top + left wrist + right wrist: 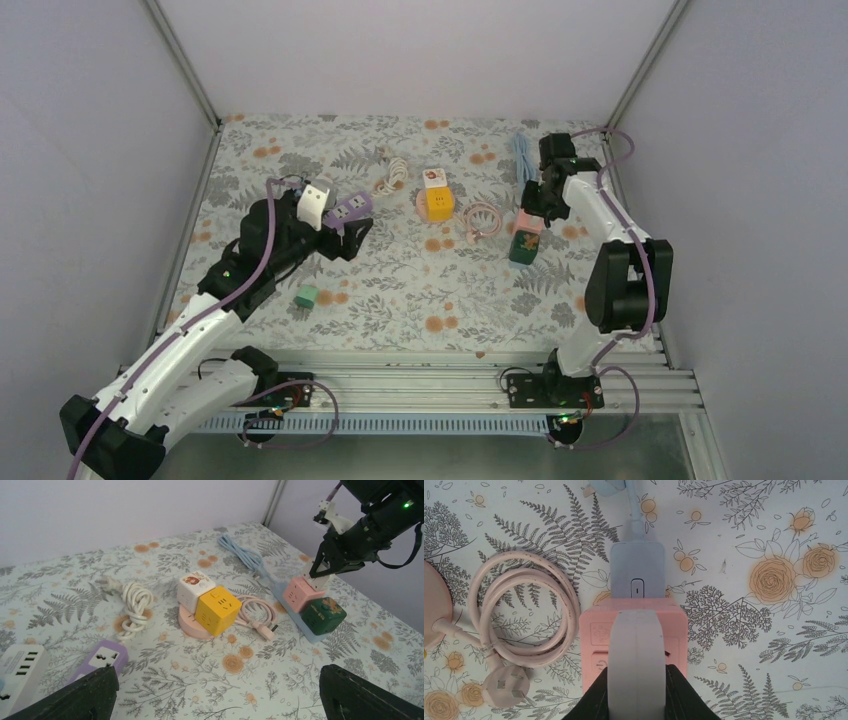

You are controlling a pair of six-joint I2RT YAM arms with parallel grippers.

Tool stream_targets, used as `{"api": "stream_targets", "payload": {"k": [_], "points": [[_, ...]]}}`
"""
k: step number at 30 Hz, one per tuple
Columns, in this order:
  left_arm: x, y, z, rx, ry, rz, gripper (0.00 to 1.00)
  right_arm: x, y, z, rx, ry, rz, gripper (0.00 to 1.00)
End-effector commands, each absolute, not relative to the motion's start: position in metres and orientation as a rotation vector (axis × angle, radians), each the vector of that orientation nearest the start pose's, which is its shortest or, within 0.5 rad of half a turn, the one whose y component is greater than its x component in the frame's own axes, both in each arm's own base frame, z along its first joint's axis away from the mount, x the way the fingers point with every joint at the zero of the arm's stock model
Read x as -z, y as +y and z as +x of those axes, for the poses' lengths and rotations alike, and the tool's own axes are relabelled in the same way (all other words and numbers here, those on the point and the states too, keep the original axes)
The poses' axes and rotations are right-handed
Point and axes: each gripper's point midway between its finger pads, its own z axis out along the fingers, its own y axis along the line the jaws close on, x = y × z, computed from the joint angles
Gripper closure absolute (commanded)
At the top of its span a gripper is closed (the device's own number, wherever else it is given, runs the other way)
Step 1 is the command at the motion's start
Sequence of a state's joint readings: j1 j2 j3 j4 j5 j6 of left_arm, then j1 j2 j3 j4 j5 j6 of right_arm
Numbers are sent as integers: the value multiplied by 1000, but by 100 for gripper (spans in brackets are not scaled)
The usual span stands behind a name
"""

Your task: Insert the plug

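The plug (pixel 636 655) is clamped in the right gripper (pixel 636 700) at the far right, over the pink cube socket (pixel 594 630). If it is pressed off-line, the pins could jam or the cube could be tipped. The left gripper (pixel 215 700) is held spread and empty, well apart at the left.

Your top external view looks down from high at the near side, taking in the whole table (pixel 420 300) to its far edge. Your left wrist view sits high over the table's left side, facing right and far, well back from the pink cube (pixel 300 592) and the right gripper (pixel 322 572) above it. Your right wrist view looks straight down, very near, onto that same cube, with the white plug (pixel 636 650) filling its lower middle. All three views share the coiled pink cable (pixel 482 218).
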State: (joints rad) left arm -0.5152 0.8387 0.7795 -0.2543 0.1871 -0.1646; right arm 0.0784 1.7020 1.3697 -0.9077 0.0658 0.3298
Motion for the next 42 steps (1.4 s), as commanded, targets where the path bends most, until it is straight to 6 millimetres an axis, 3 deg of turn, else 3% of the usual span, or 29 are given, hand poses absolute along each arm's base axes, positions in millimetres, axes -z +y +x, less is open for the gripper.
{"api": "stream_targets", "payload": {"k": [1,6,9,17,21,26,31,35,39,42], "points": [[-289,-182,268,600,1860,444,0,-68,12,359,111,2923,416,96],[-289,-179,270,581,1867,430,0,-62,15,358,108,2945,401,96],[-289,-177,270,571,1871,420,0,-70,17,364,93,2923,395,96],[-288,-163,278,516,1898,311,0,-165,21,396,9,2701,375,62],[-285,-145,284,442,1922,204,0,-216,46,405,-107,2544,198,40],[-293,-124,290,361,1928,79,0,-256,122,401,-366,2362,-14,32],[-314,-100,290,302,1869,-64,0,-265,230,379,-714,2256,-278,31],[-337,-71,286,238,1779,-213,0,-236,313,344,-902,2262,-408,33],[-351,-48,278,188,1713,-332,0,-170,379,317,-832,2391,-460,34],[-363,-42,272,192,1677,-345,0,-138,420,302,-752,2448,-510,32]]}}
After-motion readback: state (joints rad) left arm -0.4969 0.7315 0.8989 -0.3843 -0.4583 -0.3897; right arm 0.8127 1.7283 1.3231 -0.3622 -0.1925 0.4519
